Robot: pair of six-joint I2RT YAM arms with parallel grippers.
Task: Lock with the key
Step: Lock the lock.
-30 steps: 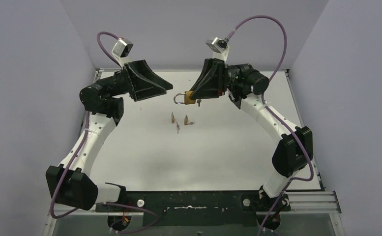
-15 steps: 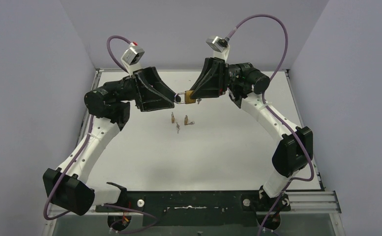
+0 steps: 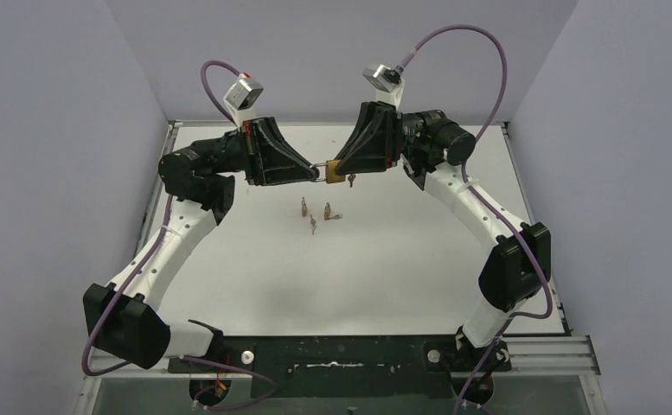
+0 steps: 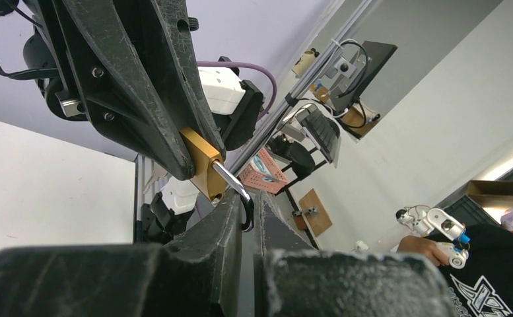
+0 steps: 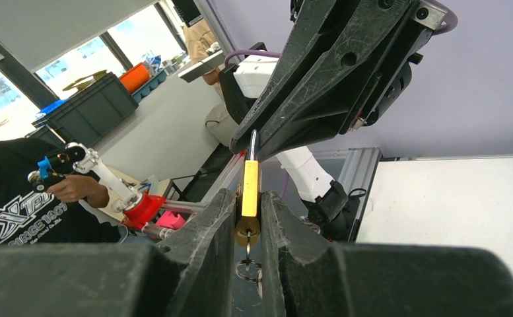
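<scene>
The padlock [image 3: 334,171] hangs above the worktop [image 3: 358,268], its brass body gripped by the right claw [image 5: 247,198]. The left claw [image 4: 247,206] is pinched narrow on the shackle [image 4: 229,181]. The key [image 3: 349,180] seems already inserted, so snapping the shackle shut and turning the key likely remain.

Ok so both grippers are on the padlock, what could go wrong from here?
Both arms hold one thing in mid-air: the right gripper clamps the padlock body, and the left gripper pinches only the end of its shackle. If they push out of line, the shackle could slip free or the lock could twist. The key dangling below might shake loose and drop.
</scene>
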